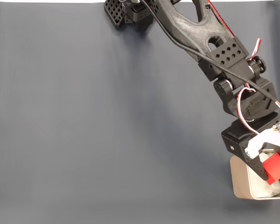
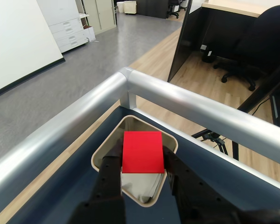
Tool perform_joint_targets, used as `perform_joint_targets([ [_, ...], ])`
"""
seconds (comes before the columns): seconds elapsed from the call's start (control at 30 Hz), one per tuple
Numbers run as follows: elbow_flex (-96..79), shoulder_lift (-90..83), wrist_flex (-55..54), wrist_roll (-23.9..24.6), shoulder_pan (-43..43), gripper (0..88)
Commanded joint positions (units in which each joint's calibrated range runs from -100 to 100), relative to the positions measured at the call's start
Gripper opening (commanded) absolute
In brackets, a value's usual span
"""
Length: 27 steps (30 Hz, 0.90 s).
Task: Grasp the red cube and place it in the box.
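The jaws [image 2: 142,173] are clamping the cube [image 2: 142,152] between them, one black finger [image 2: 110,168] pressing on its left face and the other on its right in the wrist view, so the cube is riding in the grip and not resting on anything. The relation that matters is vertical: the cube is hanging directly over the opening of the box [image 2: 99,156], whose beige rim is framing it on all sides in the wrist view, with white lining [image 2: 139,185] showing just under the cube's near edge. In the fixed view the cube [image 1: 276,168] is sitting over the box [image 1: 238,179] at the table's [image 1: 107,130] lower right corner, close to the right edge, with the arm [image 1: 233,70] reaching down to it from the top edge. The cube's faces are lying at a marked angle to the box walls, but I judge that a release from here should be dropping it inside, though how high it is hanging above the lining is hard to tell. No brand, label or readable writing is showing on cube, box or arm
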<state>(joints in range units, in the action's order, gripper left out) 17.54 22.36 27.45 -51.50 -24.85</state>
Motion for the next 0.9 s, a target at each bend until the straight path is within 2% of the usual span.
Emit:
perform_joint_targets([
  [0.0, 3.72, -0.27, -0.07, 0.29, -0.57, 0.2],
  [0.07, 3.72, -0.27, -0.15, 0.39, -0.57, 4.8],
  [0.17, 3.63, -1.04, 0.26, 1.22, -0.29, 20.0],
  [0.27, 3.54, -1.74, 0.75, 0.93, -0.15, 29.9],
  [0.47, 6.27, -0.96, 0.83, 0.49, -0.43, 44.7],
  [0.63, 6.73, -0.79, 0.42, 0.44, -0.65, 49.0],
  [0.87, 6.64, -0.79, -0.56, 0.49, -0.65, 50.0],
])
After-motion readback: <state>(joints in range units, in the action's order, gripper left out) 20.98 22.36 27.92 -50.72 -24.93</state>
